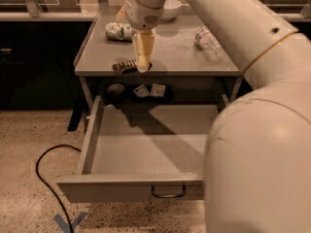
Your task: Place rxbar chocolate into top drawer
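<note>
Tool (142,66) low over the rxbar chocolate (124,66) at the table's (194,64) front edge.
Its tip is at the bar's right half; whether apart or together, I cannot tell. The top drawer (112,192) is open below.
</note>
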Motion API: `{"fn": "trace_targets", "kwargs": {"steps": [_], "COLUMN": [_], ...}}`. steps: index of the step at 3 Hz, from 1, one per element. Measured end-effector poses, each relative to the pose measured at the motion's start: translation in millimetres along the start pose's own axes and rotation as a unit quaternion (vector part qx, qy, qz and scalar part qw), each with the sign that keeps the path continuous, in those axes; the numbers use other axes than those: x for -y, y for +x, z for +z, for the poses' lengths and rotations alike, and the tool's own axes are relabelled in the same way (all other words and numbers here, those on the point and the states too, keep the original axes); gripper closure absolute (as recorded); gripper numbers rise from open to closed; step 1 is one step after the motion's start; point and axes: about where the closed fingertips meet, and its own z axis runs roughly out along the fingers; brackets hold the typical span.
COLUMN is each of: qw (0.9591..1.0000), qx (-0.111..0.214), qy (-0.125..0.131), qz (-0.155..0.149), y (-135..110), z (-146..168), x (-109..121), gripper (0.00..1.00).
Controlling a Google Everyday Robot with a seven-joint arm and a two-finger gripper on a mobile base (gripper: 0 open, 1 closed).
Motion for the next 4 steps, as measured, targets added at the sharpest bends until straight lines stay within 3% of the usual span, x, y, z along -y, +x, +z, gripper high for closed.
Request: {"fn": "trace_targets", "kwargs": {"steps": [1, 2, 4], "qw": [0.9995, 0.9983, 0.995], "qx": [0.005, 0.001, -0.005], "qy": [-0.032, -0.058, -0.093], "qz": [-0.005, 0.01, 0.036], "y": [-8.0, -2.9, 9.6], "z": [36.0, 63.8, 94.9], "x": [13.1, 20.9, 15.0], "gripper": [0.0, 0.0, 0.0]}}
